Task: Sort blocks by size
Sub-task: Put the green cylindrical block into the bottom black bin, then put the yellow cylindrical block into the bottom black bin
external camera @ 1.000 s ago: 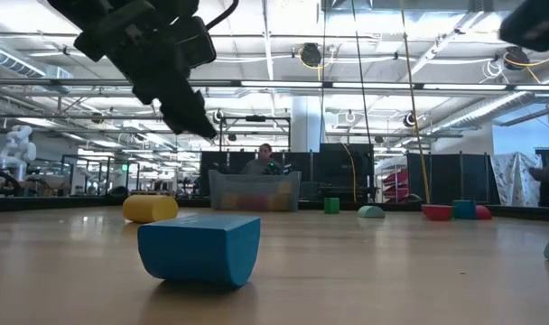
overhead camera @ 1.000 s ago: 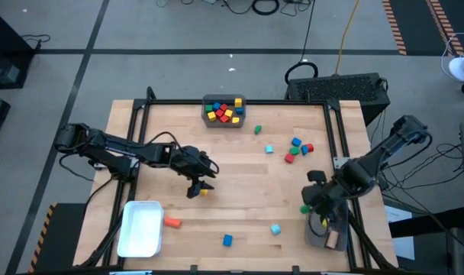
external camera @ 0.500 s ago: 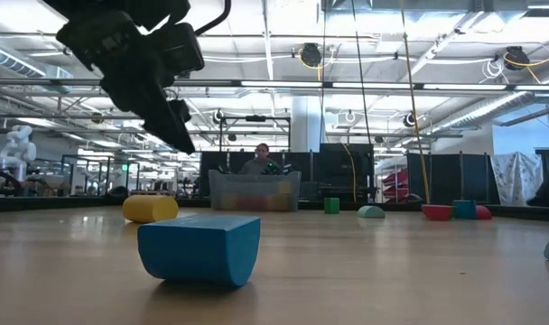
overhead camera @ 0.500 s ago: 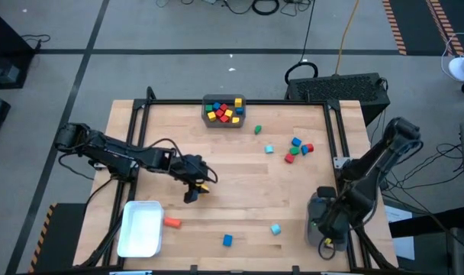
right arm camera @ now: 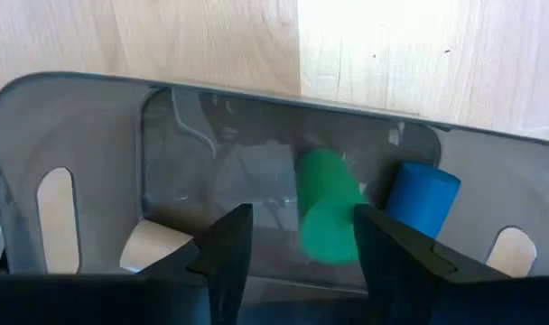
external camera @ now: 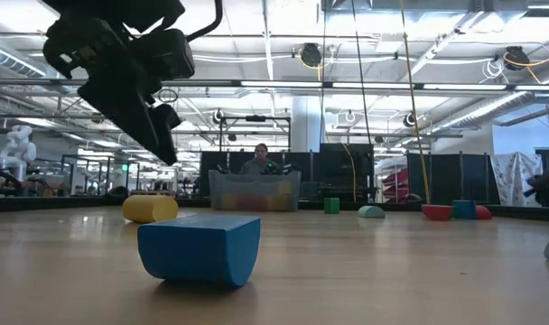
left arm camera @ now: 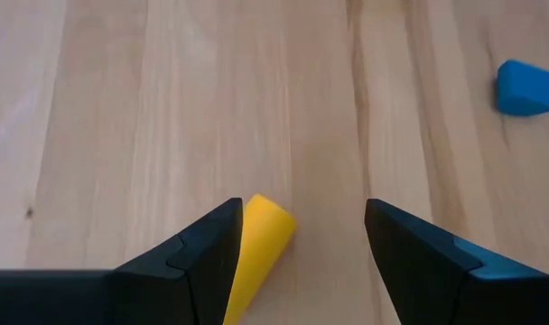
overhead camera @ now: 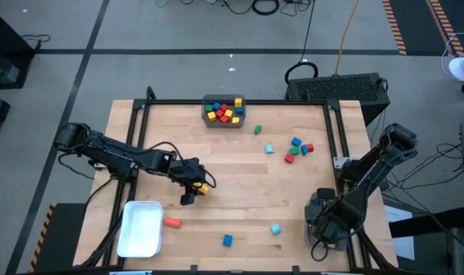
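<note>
On the left of the table (overhead camera: 278,176) we see one white bin (overhead camera: 139,228) near the front edge, and just beside it one orange block (overhead camera: 172,222). The left gripper (overhead camera: 192,191) hangs a little above the wood with its two fingers spread; nothing is between them. One yellow block (left arm camera: 256,253) lies on the table just beside one of its fingers (left arm camera: 202,257) (it is long, and in the left wrist view its axis runs slanted, with one end pointing away from the gripper).

At the back edge stands one grey bin (overhead camera: 223,121) with small blocks inside: we count about four yellow, two red, two blue and one green, but they are too small to be sure. Near the front edge lies one blue block (overhead camera: 227,240), well apart from the others.

More to the right we count one green cube (overhead camera: 257,129), two light blue blocks (overhead camera: 269,149) (overhead camera: 275,228), and a small group (overhead camera: 297,149) of two blue, two red and one green piece.

At the front right corner the right gripper (right arm camera: 297,239) is over a second grey bin (right arm camera: 67,117). Its fingers are spread, and one green block (right arm camera: 324,203) sits free in the gap between them. Just beside it stands one blue cylinder (right arm camera: 422,200), leaning.
</note>
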Tool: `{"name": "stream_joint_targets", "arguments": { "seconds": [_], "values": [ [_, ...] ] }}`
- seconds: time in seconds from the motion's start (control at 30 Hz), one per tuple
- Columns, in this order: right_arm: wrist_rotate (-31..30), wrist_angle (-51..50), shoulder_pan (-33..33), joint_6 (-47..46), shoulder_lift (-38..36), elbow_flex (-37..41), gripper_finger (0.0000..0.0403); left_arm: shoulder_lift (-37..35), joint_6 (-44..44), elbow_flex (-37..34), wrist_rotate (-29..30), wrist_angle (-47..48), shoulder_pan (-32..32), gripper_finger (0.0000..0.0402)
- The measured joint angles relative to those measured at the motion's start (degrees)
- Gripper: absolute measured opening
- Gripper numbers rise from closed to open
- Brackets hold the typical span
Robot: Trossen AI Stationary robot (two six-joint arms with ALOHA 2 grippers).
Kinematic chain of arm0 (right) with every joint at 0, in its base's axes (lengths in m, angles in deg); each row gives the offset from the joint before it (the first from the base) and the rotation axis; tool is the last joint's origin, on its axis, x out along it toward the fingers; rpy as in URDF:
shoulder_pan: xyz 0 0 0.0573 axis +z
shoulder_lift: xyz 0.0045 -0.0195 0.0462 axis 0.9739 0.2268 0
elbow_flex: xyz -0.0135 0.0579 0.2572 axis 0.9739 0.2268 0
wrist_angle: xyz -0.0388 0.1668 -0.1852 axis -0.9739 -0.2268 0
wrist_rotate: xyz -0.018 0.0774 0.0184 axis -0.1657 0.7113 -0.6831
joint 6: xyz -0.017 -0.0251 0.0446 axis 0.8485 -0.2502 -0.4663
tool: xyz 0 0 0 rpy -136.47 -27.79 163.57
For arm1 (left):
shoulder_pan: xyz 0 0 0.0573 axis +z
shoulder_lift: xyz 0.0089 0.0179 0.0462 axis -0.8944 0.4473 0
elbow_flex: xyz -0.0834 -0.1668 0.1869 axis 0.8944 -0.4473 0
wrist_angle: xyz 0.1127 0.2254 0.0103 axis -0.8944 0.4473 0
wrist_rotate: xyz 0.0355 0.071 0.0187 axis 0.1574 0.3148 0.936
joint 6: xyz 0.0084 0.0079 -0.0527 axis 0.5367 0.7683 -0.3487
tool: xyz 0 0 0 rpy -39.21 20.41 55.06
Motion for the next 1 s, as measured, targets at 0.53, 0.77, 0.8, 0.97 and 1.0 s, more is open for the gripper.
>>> {"name": "stream_joint_targets", "arguments": {
  "seconds": [0.53,0.77,0.8,0.97,1.0],
  "values": [
    [-1.9,-8.7,-0.1,-2.6,-2.8,-7.3,0.0169,0.6,10.3,0.0,4.9,3.6,0.0,0.0237],
    [-9.5,-8.1,-0.1,1.1,-3.0,-12.4,0.0167,5.7,12.3,0.0,4.9,4.8,-0.3,0.0237],
    [-10.4,-8.0,-0.1,1.6,-3.1,-12.9,0.0167,6.5,12.3,0.0,4.9,4.8,-0.3,0.0237],
    [-14.3,-7.3,-0.1,4.4,-3.1,-13.7,0.0167,10.2,11.9,0.0,5.4,4.8,-0.3,0.0234],
    [-15.3,-7.3,-0.2,4.6,-3.1,-13.7,0.0167,10.9,11.8,0.0,5.4,4.6,-0.3,0.0229]
  ]
}}
